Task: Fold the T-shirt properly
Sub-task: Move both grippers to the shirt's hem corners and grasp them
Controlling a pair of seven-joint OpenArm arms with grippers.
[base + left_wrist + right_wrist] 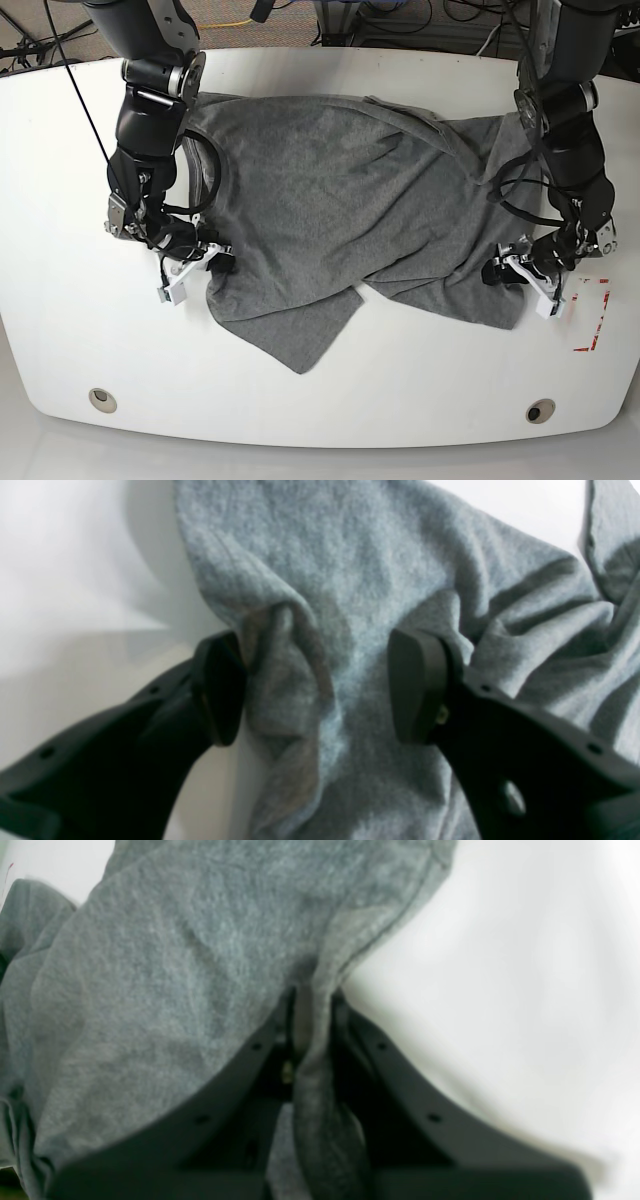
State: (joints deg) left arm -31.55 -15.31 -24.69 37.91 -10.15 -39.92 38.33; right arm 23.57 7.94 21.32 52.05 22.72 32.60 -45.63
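The T-shirt (330, 210) lies spread and rumpled across the middle of the white table (60, 150), reaching nearly from one arm to the other; its far edge runs along the far side of the table, and a pointed flap hangs toward the near edge at centre; creases cross the cloth, and one part overlaps another near the middle; the right gripper (215, 262), on the base view's left, sits at the shirt's near-left edge, and the right wrist view shows its jaws (312, 1010) pressed together on a pinched fold of the hemmed edge, with cloth trailing down between the two black fingers (385, 1050); the left gripper (505, 270), on the base view's right, is low at the shirt's opposite edge; in the left wrist view its jaws (320, 687) stand apart, one pad (220, 687) just outside a rolled edge of cloth and the other pad (415, 685) resting on the fabric, so the grey knit (350, 580) lies between them unclamped; bare table shows to the outer side of each gripper.
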